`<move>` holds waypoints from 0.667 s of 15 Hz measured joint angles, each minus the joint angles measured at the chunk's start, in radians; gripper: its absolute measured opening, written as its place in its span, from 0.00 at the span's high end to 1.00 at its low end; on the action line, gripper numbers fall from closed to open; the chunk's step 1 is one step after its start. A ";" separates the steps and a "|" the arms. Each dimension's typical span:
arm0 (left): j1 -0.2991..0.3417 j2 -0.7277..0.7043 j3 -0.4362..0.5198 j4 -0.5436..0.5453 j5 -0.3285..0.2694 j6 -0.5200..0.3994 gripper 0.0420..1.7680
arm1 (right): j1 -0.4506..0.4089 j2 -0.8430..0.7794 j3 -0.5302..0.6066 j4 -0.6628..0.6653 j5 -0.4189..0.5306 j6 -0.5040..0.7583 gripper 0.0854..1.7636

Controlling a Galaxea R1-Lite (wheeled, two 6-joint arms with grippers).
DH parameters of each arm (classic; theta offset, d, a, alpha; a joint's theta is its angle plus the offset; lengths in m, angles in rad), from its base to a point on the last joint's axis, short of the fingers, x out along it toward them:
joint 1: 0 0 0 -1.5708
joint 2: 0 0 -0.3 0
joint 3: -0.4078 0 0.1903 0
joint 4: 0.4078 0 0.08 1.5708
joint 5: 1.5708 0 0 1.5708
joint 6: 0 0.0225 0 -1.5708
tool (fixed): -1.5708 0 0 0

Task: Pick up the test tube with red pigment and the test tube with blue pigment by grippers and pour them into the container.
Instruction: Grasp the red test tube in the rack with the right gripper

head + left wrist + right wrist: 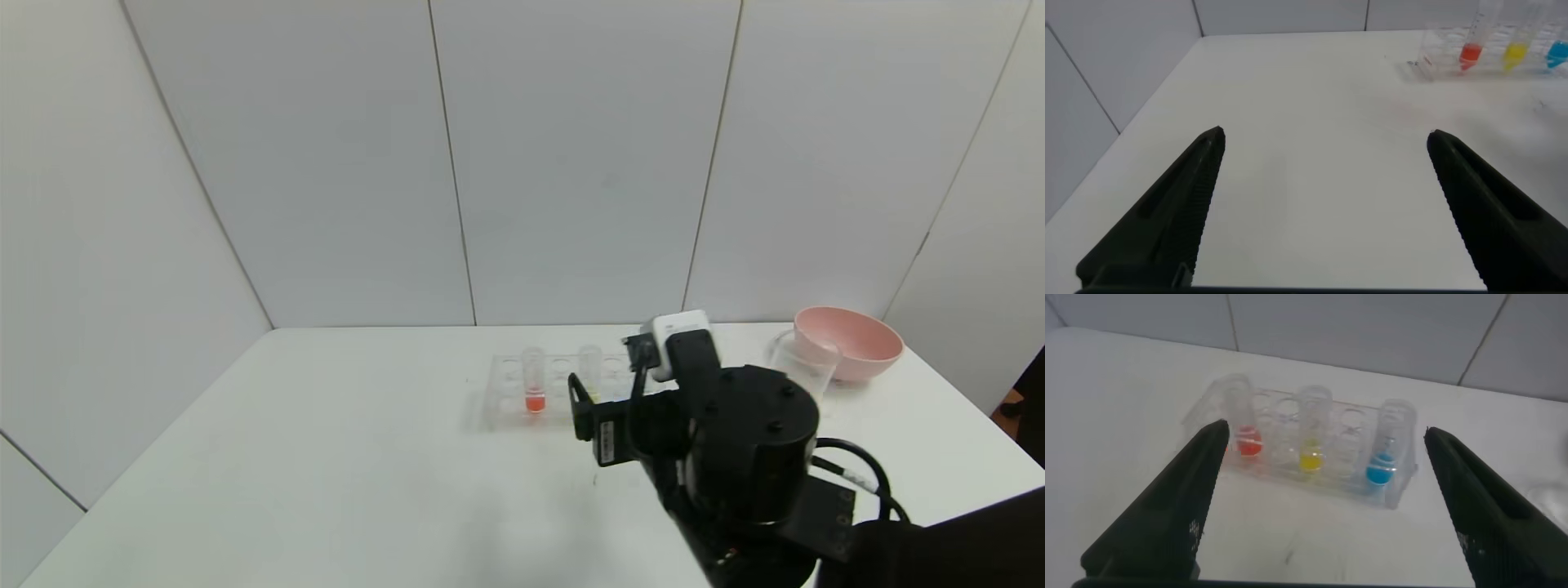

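The red test tube [535,384] stands upright in the clear rack [506,392] at mid-table. It also shows in the right wrist view [1248,437]. The blue test tube [1384,461] stands at the rack's other end; in the head view my right arm hides it. My right gripper [1324,429] is open and empty, a short way in front of the rack and facing it [604,396]. My left gripper [1324,133] is open and empty over bare table, far from the rack, and is out of the head view. The clear beaker [804,363] stands at the back right.
A yellow-liquid tube [1310,449] stands in the rack between the red and blue ones. A pink bowl [849,343] sits just behind the beaker near the table's right corner. White walls close the back and left sides.
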 joint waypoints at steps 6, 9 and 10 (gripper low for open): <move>0.000 0.000 0.000 0.000 0.000 0.000 0.00 | 0.104 0.177 -0.170 0.002 -0.118 0.020 0.03; 0.000 0.000 0.000 0.000 0.000 0.000 0.00 | 0.106 0.250 -0.233 0.001 -0.117 0.019 0.03; 0.000 0.000 0.000 0.000 0.000 0.000 0.00 | 0.104 0.276 -0.257 0.002 -0.116 0.019 0.03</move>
